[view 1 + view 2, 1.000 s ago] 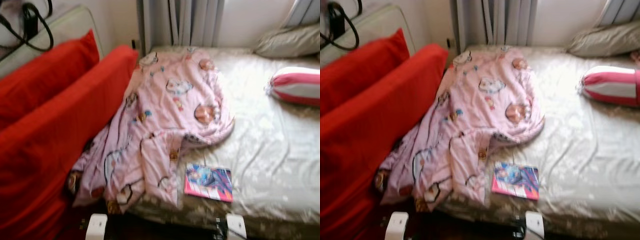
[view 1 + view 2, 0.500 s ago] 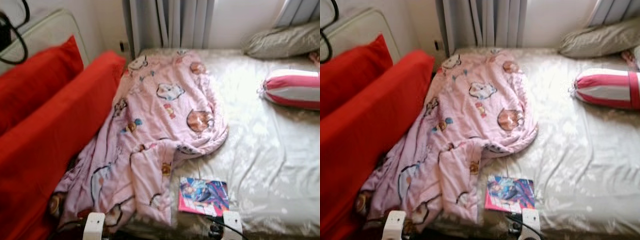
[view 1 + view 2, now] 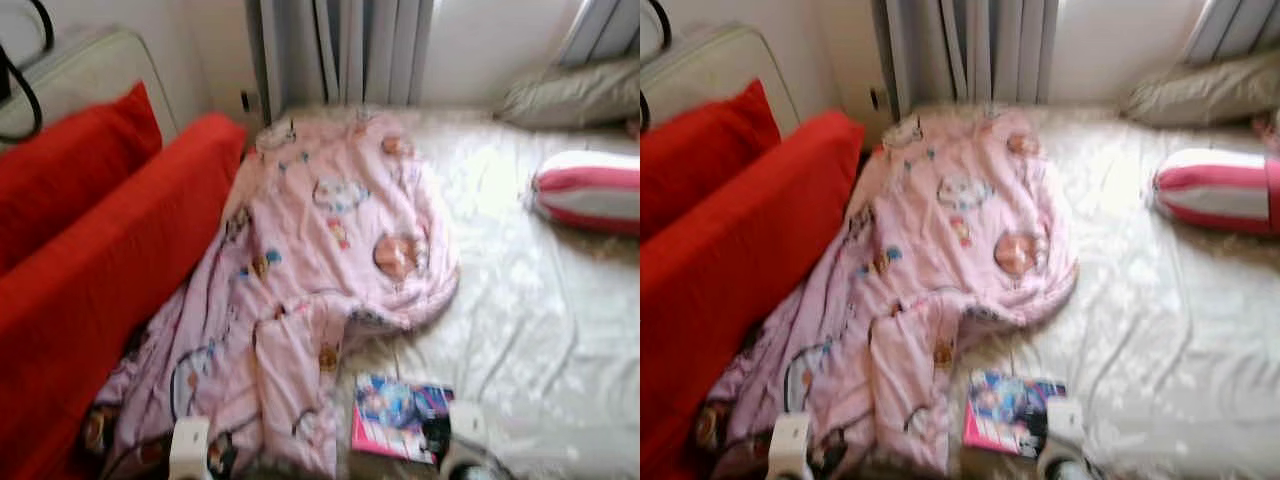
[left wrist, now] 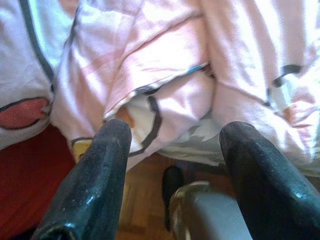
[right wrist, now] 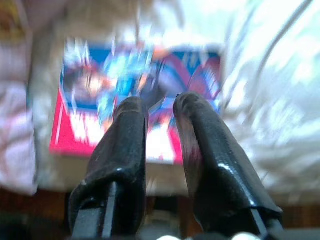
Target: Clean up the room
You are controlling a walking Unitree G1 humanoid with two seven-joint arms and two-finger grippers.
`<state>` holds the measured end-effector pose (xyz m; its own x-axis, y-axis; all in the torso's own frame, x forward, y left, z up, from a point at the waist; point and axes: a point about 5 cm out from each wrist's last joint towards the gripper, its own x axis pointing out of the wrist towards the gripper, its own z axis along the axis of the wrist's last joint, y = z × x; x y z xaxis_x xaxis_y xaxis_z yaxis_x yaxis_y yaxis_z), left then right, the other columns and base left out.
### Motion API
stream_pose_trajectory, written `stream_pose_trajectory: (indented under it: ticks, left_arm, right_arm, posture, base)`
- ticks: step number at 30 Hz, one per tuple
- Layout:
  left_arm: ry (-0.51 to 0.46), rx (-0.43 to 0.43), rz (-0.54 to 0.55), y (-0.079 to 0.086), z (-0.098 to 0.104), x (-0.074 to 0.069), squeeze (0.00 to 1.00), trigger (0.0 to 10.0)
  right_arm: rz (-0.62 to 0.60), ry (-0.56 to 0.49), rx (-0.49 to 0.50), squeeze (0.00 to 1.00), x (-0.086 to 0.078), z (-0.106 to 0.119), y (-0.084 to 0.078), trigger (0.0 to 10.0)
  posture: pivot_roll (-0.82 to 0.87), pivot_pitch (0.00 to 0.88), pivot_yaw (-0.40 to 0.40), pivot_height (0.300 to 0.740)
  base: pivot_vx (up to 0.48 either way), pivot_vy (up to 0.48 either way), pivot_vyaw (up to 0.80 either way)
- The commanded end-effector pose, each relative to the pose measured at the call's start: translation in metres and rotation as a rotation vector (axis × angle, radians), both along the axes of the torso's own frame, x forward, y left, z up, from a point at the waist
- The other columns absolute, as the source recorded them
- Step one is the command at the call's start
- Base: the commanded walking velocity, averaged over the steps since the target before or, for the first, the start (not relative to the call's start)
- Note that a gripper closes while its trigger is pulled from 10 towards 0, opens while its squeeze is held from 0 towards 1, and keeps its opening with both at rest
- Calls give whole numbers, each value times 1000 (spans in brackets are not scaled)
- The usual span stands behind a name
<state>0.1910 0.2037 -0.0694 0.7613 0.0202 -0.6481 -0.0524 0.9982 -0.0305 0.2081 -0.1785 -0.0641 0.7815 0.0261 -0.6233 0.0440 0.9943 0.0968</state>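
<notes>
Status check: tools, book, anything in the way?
Right tool over book, narrow gap between fingers, empty. Left tool open at pink blanket edge. Blanket beside the book.

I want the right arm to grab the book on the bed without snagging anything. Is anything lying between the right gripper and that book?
Nothing visible does. The right gripper points straight at the book, which lies bare on the bed sheet. The pink blanket lies beside the book, not across the gripper's path.

A crumpled pink blanket (image 3: pixel 310 270) and colourful book (image 3: pixel 398 417) lie on the bed.
</notes>
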Motion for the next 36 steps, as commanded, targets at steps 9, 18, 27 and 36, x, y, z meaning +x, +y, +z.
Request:
stream_pose_trajectory:
  ticks: [9, 18, 27, 36]
  left_arm:
    - [-551, 66, -73, 3, 81, 69, 0, 10000]
    - [-749, 15, -53, -4, 119, 67, 0, 10000]
    - [-760, 38, -75, 4, 121, 62, 0, 10000]
    - [-773, 5, -63, -5, 138, 58, 0, 10000]
  right_arm:
    - [39, -441, -33, 0, 35, 53, 0, 10000]
    - [24, -536, -53, 0, 34, 68, -3, 10000]
    - [-143, -619, -136, 0, 29, 83, -23, 10000]
    - [-190, -608, -136, 0, 17, 90, -32, 10000]
  posture:
    - [80, 97, 5, 740]
    - [70, 104, -13, 740]
    - [59, 101, -23, 740]
    - [63, 85, -33, 740]
  base:
    - [0, 0, 0]
    - [0, 0, 0]
    - [0, 0, 0]
    - [0, 0, 0]
